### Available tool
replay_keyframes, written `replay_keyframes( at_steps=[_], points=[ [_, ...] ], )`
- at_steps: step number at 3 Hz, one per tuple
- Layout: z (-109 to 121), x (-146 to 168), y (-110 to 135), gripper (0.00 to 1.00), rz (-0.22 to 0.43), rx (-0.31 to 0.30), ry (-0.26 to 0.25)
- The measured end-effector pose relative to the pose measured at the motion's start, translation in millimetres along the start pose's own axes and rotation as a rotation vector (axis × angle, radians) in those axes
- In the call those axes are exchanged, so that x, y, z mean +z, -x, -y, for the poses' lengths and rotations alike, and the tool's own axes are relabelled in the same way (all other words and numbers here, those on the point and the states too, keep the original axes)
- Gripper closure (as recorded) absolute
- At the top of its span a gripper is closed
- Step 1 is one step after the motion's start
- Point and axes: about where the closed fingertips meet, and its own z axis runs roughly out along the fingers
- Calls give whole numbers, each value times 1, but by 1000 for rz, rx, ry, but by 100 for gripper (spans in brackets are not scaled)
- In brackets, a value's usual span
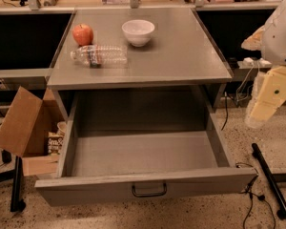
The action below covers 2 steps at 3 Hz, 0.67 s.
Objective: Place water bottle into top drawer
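1. Gripper (253, 120) hangs at the right edge of view, off the table's (181, 56) right side, well above the height of the tabletop. Spread or pressed together: spread wide.
2. Arm (281, 32): white upper shell at top right, a cream gripper finger below it slanting down and to the left. It is well apart from the bottle.
3. Water bottle (99, 55) lies on its side on the tabletop, left front area, cap pointing left.
4. Apple (83, 34) sits just behind the bottle's cap end; white bowl (138, 31) stands upright further right.
5. Top drawer (86, 187) is pulled wide open below the tabletop, handle (149, 190) facing front.
6. Cardboard box (24, 123) stands open on the floor, left of the drawer.
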Motion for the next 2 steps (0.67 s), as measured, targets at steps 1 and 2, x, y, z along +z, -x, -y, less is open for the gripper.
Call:
replay_keyframes(
  at_steps=[1, 2],
  points=[
    [0, 0, 0, 0, 0, 0, 0],
    [10, 4, 9, 0, 24, -12, -12]
  ],
)
